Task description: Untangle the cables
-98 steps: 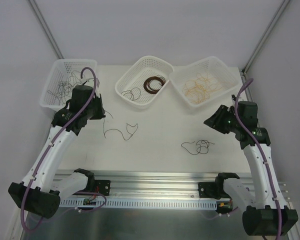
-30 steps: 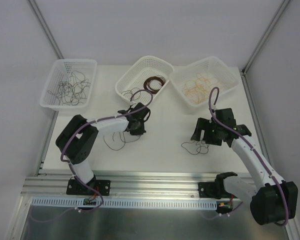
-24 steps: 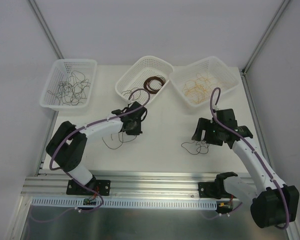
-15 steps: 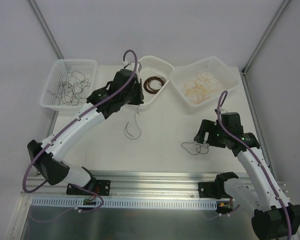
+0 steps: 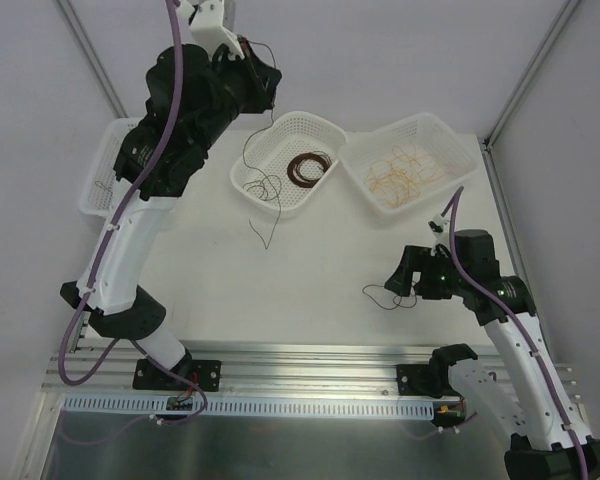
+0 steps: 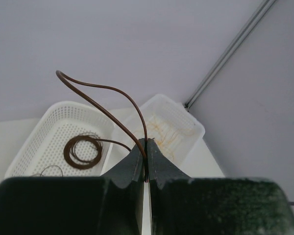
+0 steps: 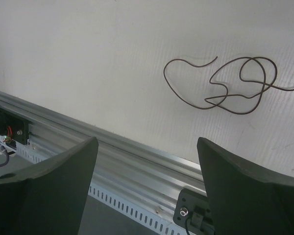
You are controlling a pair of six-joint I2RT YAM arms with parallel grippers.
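My left gripper [image 5: 268, 88] is raised high and shut on a dark brown cable [image 5: 245, 152]. The cable hangs over the middle basket [image 5: 300, 118], and its tail ends above the table. In the left wrist view the jaws [image 6: 146, 149] pinch this wire [image 6: 118, 125], which loops upward. My right gripper [image 5: 400, 277] is open and empty, just above a dark curly cable [image 5: 385, 298] that lies on the table. The right wrist view shows that cable [image 7: 220, 88] beyond the spread fingers [image 7: 250, 186].
The left basket [image 5: 92, 190] holds black wires. The middle basket holds a brown coil [image 5: 308, 167] and loose wire. The right basket [image 5: 420, 122] holds tan-orange wires [image 5: 400, 172]. A metal rail [image 5: 310, 375] runs along the near table edge.
My left arm has lifted the brown cable off the table and swung it high above the middle basket. My right gripper has moved lower and toward the near table edge, still open over the dark cable.
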